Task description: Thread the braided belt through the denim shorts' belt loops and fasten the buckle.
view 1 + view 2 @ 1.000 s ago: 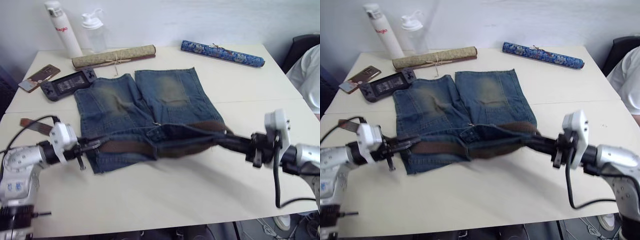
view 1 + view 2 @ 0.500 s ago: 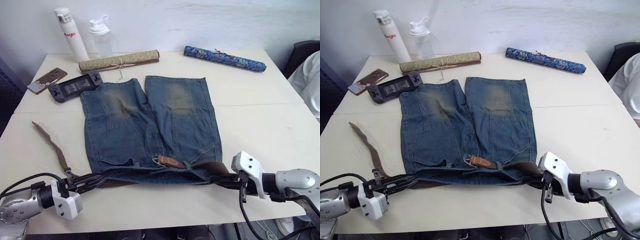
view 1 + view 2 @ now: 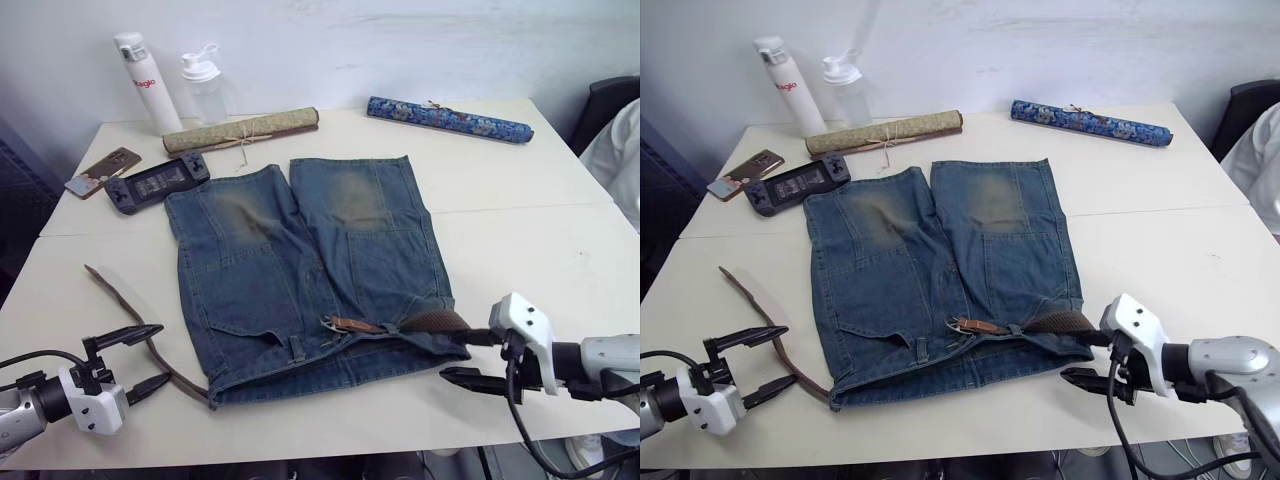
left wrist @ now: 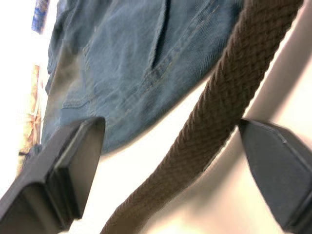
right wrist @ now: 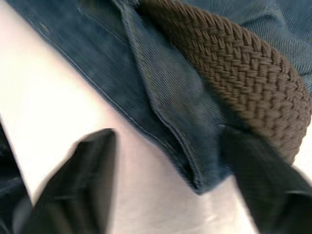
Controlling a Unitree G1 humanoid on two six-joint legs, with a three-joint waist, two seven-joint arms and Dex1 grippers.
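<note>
The denim shorts (image 3: 300, 260) lie flat on the table, waistband toward the near edge. The braided belt (image 3: 128, 305) trails in a curve off the shorts' left side and shows again at the waistband's right end (image 3: 433, 322). Its buckle (image 3: 328, 323) lies at the waistband's middle, with a tan strap end beside it. My left gripper (image 3: 163, 352) is open, and the loose strap (image 4: 229, 87) passes between its fingers (image 4: 73, 161). My right gripper (image 3: 450, 355) is open at the waistband's right corner, where the belt (image 5: 243, 73) bulges from the denim (image 5: 161, 97). Two belt loops show.
At the table's far side stand a white bottle (image 3: 140, 70) and a clear bottle (image 3: 205, 85), with an olive scroll (image 3: 240, 128) and a blue patterned scroll (image 3: 450, 117). A phone (image 3: 103, 170) and a game controller (image 3: 158, 183) lie far left. A person's sleeve (image 3: 622, 150) shows at right.
The waistband, held up between both shut grippers a second ago, came down onto the table. Both grippers have since opened and let go. The camera has shifted.
</note>
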